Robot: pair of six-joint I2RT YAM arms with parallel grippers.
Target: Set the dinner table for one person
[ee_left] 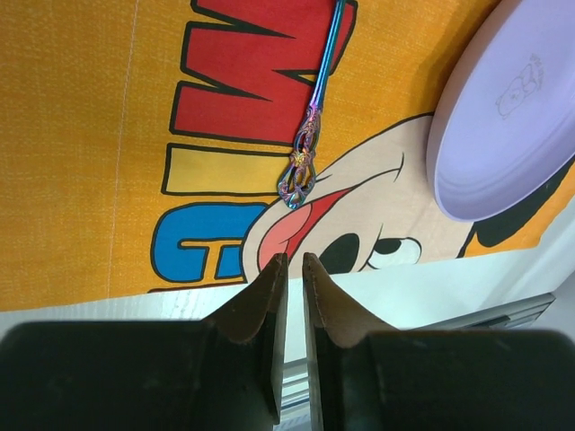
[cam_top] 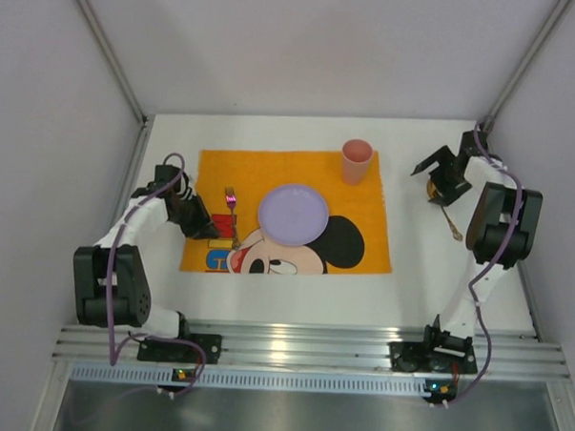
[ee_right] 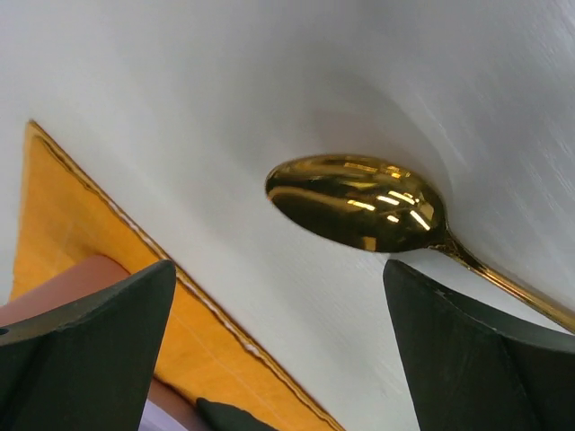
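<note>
The white bench [cam_top: 413, 288] spans the cell, with an orange Mickey Mouse placemat [cam_top: 218, 170] left of centre. The left gripper [ee_left: 295, 262], closed to a sliver and empty, hovers at the mat's near edge by the iridescent fork [ee_left: 310, 117]. The right gripper [ee_right: 278, 269] is spread wide and empty over a gold spoon [ee_right: 359, 202] on bare bench, right of the mat.

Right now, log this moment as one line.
left tool: shut, above placemat near fork | right tool: open, over gold spoon on dinner table | placemat: plate, fork, cup set
</note>
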